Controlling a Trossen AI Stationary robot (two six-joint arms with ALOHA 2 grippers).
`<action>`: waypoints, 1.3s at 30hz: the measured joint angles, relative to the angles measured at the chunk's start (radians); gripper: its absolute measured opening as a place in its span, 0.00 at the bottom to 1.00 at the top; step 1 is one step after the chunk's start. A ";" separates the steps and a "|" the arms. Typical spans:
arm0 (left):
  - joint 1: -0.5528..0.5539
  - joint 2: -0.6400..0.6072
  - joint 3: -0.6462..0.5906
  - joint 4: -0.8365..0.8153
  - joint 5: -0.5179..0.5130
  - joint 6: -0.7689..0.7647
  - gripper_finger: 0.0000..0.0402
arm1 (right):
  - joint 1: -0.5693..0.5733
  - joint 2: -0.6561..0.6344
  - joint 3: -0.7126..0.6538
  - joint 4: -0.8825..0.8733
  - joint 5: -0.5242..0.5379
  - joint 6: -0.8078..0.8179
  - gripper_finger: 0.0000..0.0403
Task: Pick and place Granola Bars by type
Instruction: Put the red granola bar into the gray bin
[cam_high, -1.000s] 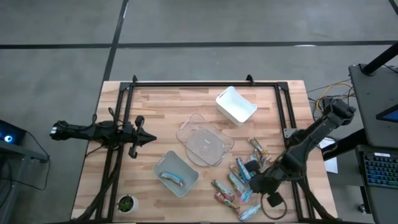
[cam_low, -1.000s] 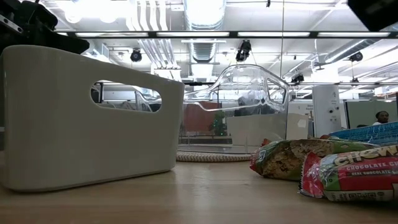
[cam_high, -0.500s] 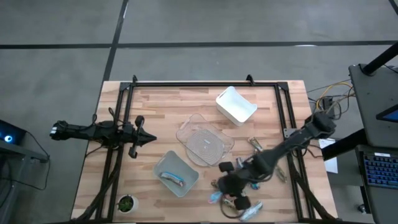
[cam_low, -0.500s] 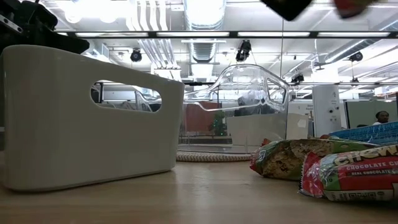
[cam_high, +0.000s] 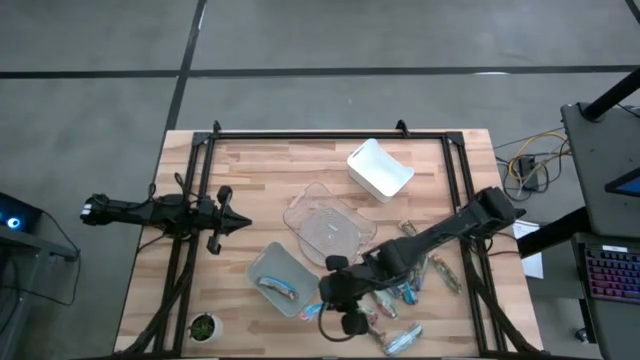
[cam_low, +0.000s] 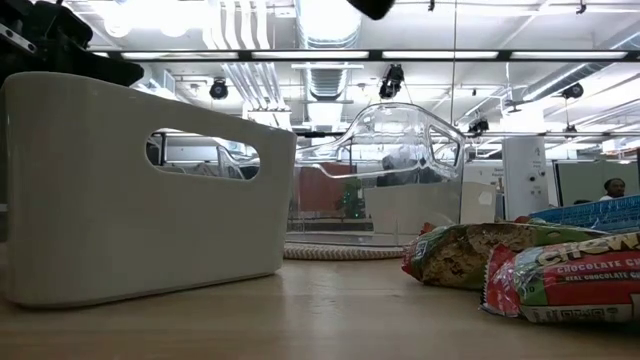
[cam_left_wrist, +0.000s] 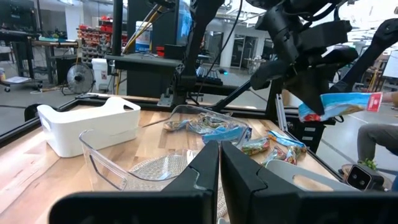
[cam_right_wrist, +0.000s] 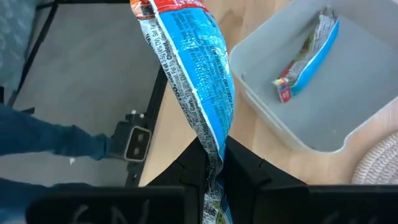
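Note:
My right gripper (cam_high: 328, 305) hangs above the table just right of the grey bin (cam_high: 283, 278), shut on a bright blue granola bar (cam_right_wrist: 199, 81). One more blue bar (cam_right_wrist: 308, 53) lies flat on the grey bin's floor. The other bars (cam_high: 405, 290), blue, red and greenish-brown, lie in a loose pile on the table under the right arm. Two of them (cam_low: 470, 255) show close up in the low view. My left gripper (cam_high: 235, 225) waits shut near the table's left edge. My right gripper pinches the blue bar between its two fingers at one end of the wrapper (cam_right_wrist: 212, 152). The bar is lifted clear of the table and juts out beyond the fingertips (cam_left_wrist: 339, 106).
A clear bin (cam_high: 328, 228) sits on a round mat at the table's middle, and a white bin (cam_high: 380, 168) stands toward the far edge. A small potted plant (cam_high: 203, 326) stands at the near left corner. A black frame runs along the table's edges (cam_high: 330, 136).
My right gripper has swung from the pile of bars toward the table's left, carrying the blue bar clear of the table, and now stands beside the grey bin.

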 joint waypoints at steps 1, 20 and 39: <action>0.000 0.000 0.000 0.000 0.000 0.000 0.00 | -0.003 0.010 0.014 0.001 -0.001 0.000 0.08; 0.000 0.005 0.000 0.000 0.000 0.000 0.00 | -0.134 0.134 0.342 -0.014 -0.024 0.034 0.08; 0.000 0.005 0.000 0.001 -0.003 0.000 0.00 | -0.210 0.160 0.337 -0.014 -0.015 0.350 0.08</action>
